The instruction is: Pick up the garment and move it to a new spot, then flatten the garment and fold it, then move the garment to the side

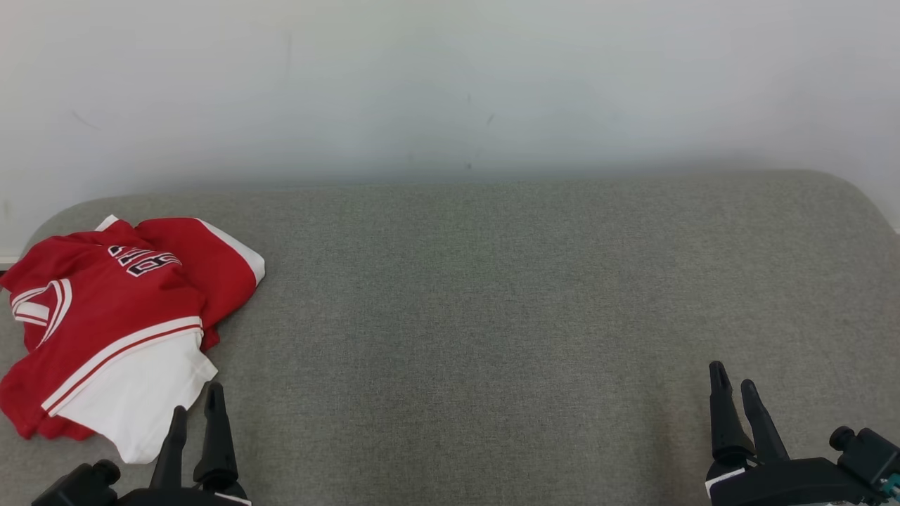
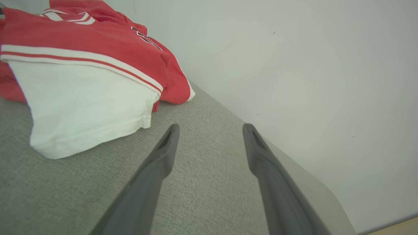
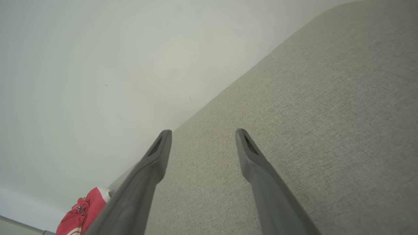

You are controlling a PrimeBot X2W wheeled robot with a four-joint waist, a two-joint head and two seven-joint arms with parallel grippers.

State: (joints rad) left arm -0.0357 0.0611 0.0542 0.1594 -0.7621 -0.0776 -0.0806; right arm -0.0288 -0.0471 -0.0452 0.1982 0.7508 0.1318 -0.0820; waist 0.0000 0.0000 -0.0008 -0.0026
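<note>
A: Garment (image 1: 105, 316) position?
B: Crumpled red-and-white heap at 9 o'clock on the grey padded surface (image 1: 492, 316), near its left edge.
A: Left gripper (image 1: 196, 399)?
B: At 7 o'clock — jaws spread wide, nothing between them, tips just beside the white hem.
A: Right gripper (image 1: 731, 374)?
B: At 5 o'clock — jaws wide, empty, well apart from the cloth.

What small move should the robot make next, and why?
Probably ease the left gripper forward and leftward onto the garment: it lies crumpled, untouched, and that gripper's open fingers sit beside its white hem; the right gripper is far off.
</note>
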